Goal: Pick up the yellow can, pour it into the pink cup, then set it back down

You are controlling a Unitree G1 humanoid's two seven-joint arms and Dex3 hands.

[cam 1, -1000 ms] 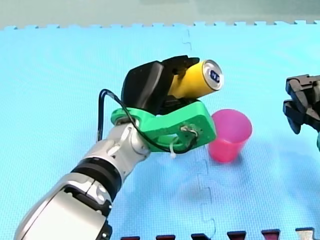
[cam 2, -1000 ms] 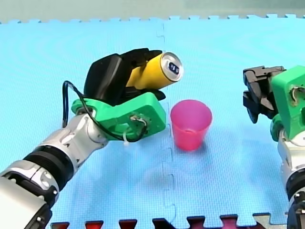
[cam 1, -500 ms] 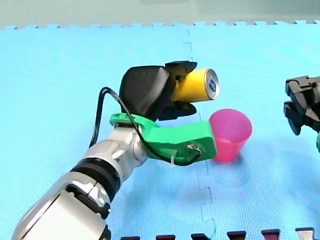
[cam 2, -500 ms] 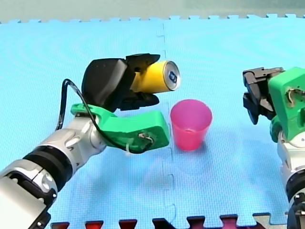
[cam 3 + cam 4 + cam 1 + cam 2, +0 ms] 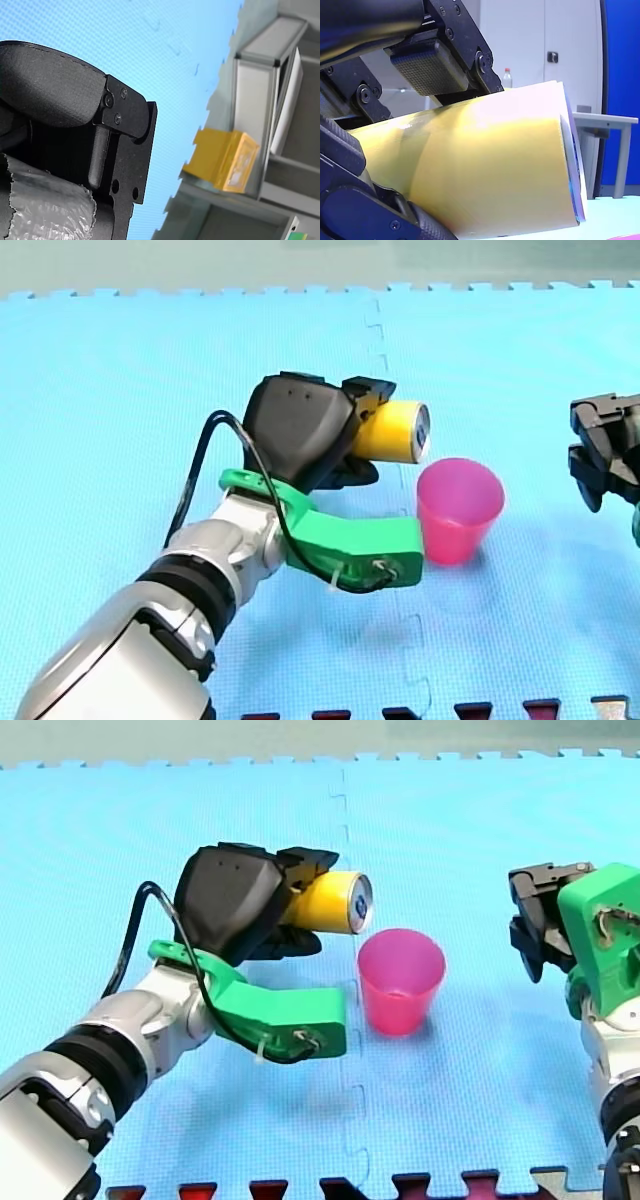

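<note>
My left hand (image 5: 345, 435) is shut on the yellow can (image 5: 392, 432), holding it in the air on its side. The can's silver top faces right and hangs just above and left of the pink cup's rim. The pink cup (image 5: 458, 508) stands upright on the blue mat. In the second wrist view the yellow can (image 5: 485, 170) lies between black fingers (image 5: 427, 67), so that view belongs to my left hand. My right hand (image 5: 540, 920) is at the right edge, level with the cup and apart from it, holding nothing.
The blue foam mat (image 5: 120, 400) covers the whole work surface, with a seam (image 5: 410, 610) running in front of the cup. In the first wrist view a grey shelf unit (image 5: 260, 100) with a yellow box (image 5: 225, 160) stands beyond the mat's edge.
My left hand has turned a little, tipping the can from a slight upward tilt to level and lowering it toward the cup's rim. The cup and the right hand have stayed put.
</note>
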